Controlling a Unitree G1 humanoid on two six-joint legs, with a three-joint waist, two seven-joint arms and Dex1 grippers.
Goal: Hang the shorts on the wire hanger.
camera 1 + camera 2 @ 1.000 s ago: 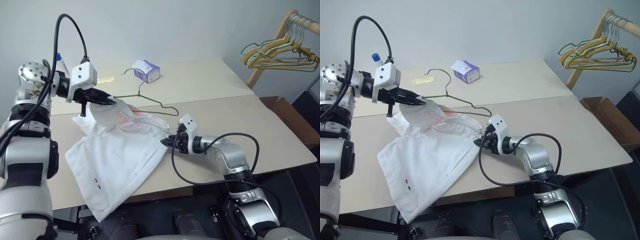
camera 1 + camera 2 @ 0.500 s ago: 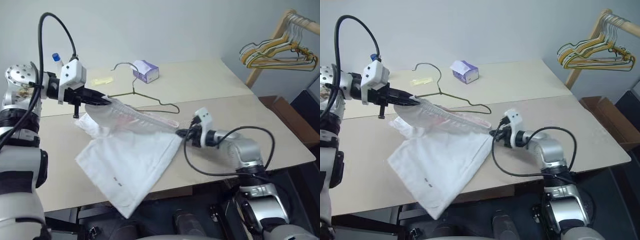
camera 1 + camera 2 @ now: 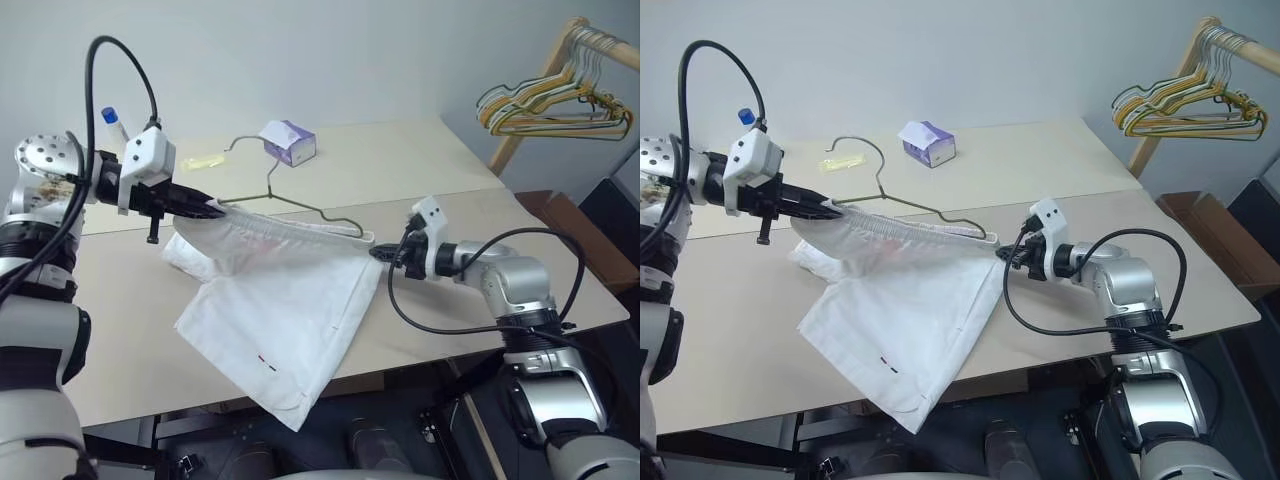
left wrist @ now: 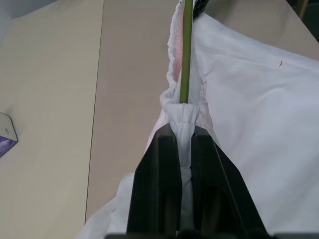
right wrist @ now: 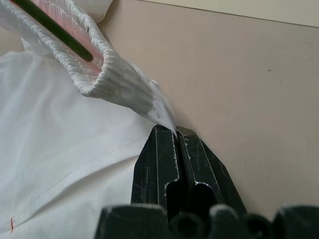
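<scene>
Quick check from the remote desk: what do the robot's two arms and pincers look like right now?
Both arms are glossy silver-grey shells with black joints. A thick black cable loops above the left arm and another below the right forearm. A white box-shaped module sits on each wrist. The left pincer and right pincer each have two slim, scuffed black fingers.

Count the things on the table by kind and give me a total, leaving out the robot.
Shorts: 1
Wire hanger: 1
Tissue box: 1
Yellow packet: 1
Blue-capped bottle: 1
Total: 5
</scene>
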